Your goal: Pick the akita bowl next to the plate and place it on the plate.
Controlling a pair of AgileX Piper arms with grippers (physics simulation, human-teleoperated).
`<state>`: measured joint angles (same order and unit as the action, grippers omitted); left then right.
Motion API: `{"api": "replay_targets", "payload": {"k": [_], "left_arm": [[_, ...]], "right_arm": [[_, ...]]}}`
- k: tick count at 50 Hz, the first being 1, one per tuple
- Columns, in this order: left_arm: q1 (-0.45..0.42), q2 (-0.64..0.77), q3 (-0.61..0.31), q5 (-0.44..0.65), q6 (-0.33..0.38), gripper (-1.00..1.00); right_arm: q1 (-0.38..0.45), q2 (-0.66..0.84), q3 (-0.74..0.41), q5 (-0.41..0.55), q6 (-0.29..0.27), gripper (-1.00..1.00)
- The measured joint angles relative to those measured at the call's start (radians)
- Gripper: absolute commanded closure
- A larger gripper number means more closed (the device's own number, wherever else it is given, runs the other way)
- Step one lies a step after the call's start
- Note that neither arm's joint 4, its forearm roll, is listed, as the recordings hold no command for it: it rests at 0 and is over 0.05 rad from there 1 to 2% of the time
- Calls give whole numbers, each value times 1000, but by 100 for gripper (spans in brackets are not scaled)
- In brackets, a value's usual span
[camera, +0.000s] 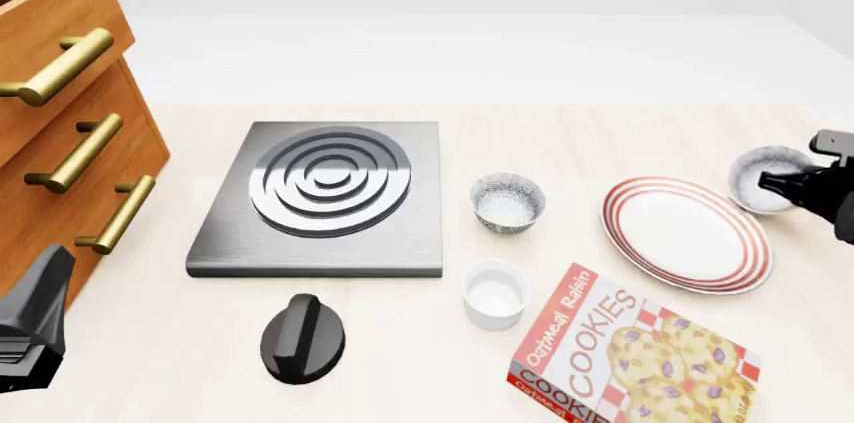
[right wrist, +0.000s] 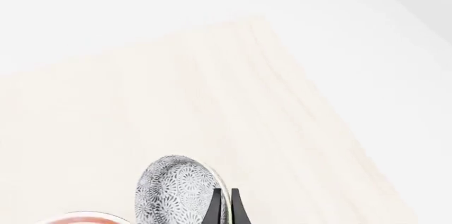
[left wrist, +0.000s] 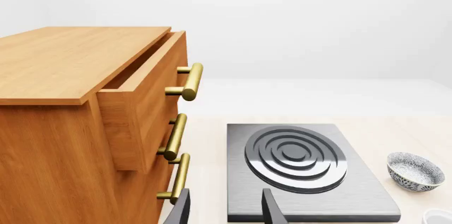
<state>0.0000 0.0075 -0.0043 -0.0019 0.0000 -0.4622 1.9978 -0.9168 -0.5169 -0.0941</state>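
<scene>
The plate [camera: 685, 233], white with red rings, lies at the right of the table. Just beyond its far right edge is an akita bowl [camera: 761, 175], speckled outside and inside. My right gripper [camera: 785, 182] is shut on that bowl's right rim. In the right wrist view the two fingers [right wrist: 215, 207] pinch the rim of the bowl [right wrist: 173, 189], with a sliver of the plate [right wrist: 84, 217] beside it. Whether the bowl rests on the table or is raised, I cannot tell. My left gripper [left wrist: 226, 211] is open and holds nothing, low near the cabinet, far from the plate.
A second speckled bowl [camera: 509, 201] stands left of the plate, with a plain white cup [camera: 495, 293] in front of it. A cookie box [camera: 627, 363] lies near the front edge. A stove plate [camera: 327, 193], a black knob [camera: 303, 338] and a wooden cabinet [camera: 67, 123] with its top drawer ajar fill the left.
</scene>
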Motion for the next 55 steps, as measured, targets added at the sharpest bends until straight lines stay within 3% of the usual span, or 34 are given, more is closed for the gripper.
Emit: {"api": "replay_targets", "payload": {"k": [36, 55], "left_arm": [[0, 0, 0, 0, 0, -100], [0, 0, 0, 0, 0, -100]], "right_arm": [[57, -212, 45, 117, 68, 100], [115, -335, 127, 138, 90, 100]]}}
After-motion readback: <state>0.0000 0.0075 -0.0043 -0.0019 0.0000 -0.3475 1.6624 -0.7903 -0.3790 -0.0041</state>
